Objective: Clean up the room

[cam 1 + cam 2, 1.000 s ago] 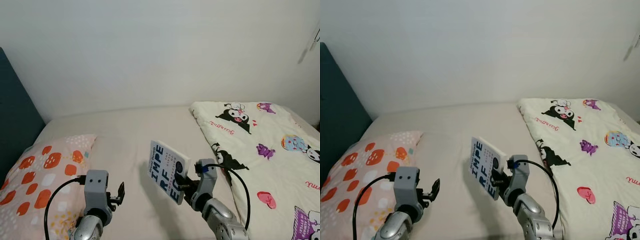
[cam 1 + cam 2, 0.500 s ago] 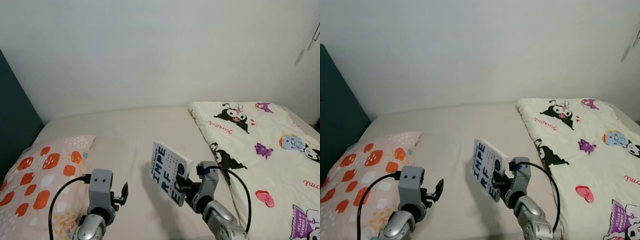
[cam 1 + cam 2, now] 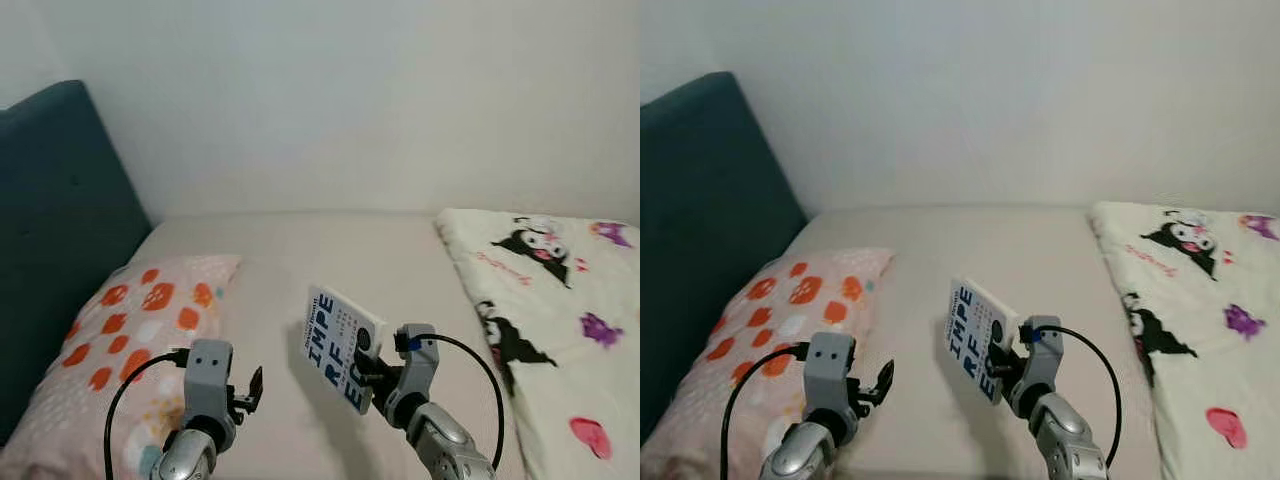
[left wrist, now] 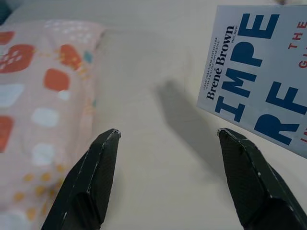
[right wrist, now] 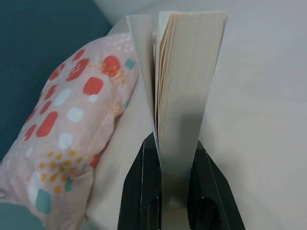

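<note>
A bed with a plain cream sheet (image 3: 300, 250) is seen below a bare white wall (image 3: 350, 90). A dark teal padded headboard (image 3: 50, 230) stands at the left of the frame, and a pale pink pillow with orange and white spots (image 3: 130, 330) lies beside it. A cream quilt printed with cartoon figures (image 3: 560, 310) is spread at the right of the frame.

In the lower centre, a white paperback book with dark blue block lettering (image 3: 338, 345) is held upright above the sheet, clamped at its lower edge between the fingers of the right hand (image 5: 172, 191). The left hand (image 4: 165, 177) is held at the lower left over bare sheet near the pillow, fingers spread apart with nothing between them.
</note>
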Tool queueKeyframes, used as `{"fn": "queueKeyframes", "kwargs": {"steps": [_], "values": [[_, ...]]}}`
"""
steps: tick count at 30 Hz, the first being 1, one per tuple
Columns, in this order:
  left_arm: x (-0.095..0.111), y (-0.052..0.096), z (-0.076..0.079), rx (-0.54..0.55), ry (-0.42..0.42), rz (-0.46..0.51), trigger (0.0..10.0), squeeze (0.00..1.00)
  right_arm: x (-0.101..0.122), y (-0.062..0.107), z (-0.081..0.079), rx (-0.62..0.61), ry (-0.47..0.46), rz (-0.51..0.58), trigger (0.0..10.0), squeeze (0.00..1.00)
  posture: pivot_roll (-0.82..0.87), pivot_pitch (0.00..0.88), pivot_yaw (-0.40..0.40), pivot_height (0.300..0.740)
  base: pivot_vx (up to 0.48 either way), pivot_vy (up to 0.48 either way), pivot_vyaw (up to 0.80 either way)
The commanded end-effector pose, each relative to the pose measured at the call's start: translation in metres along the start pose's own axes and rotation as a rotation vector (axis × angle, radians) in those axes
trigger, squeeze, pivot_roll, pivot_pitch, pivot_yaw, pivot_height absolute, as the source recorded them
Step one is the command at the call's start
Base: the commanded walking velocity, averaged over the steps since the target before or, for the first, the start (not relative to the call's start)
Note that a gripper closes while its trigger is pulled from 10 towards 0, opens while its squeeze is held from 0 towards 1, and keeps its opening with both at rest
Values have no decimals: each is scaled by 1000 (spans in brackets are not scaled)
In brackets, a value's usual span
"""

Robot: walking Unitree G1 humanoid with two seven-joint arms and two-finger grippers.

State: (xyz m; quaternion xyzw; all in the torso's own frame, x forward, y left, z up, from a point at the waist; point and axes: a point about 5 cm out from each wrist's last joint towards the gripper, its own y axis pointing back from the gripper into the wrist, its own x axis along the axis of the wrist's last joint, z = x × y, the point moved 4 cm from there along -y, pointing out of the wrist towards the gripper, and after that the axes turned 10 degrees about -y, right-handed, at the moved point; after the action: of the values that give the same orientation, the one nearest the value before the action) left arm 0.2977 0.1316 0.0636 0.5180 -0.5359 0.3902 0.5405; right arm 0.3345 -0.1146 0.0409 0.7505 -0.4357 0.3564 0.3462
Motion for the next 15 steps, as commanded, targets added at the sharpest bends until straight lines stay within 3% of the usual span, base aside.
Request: {"fn": "queueKeyframes", "kwargs": {"steps": [1,15], "values": [[-9,3,1,-7,-5,-37,10000,0,4,-2,-6,26,3,18,10000,0,-17,122,11,740,0,0,800],[-10,2,3,-35,-10,-44,10000,0,4,-2,-6,26,-2,20,10000,0,-18,119,17,740,0,0,800]]}}
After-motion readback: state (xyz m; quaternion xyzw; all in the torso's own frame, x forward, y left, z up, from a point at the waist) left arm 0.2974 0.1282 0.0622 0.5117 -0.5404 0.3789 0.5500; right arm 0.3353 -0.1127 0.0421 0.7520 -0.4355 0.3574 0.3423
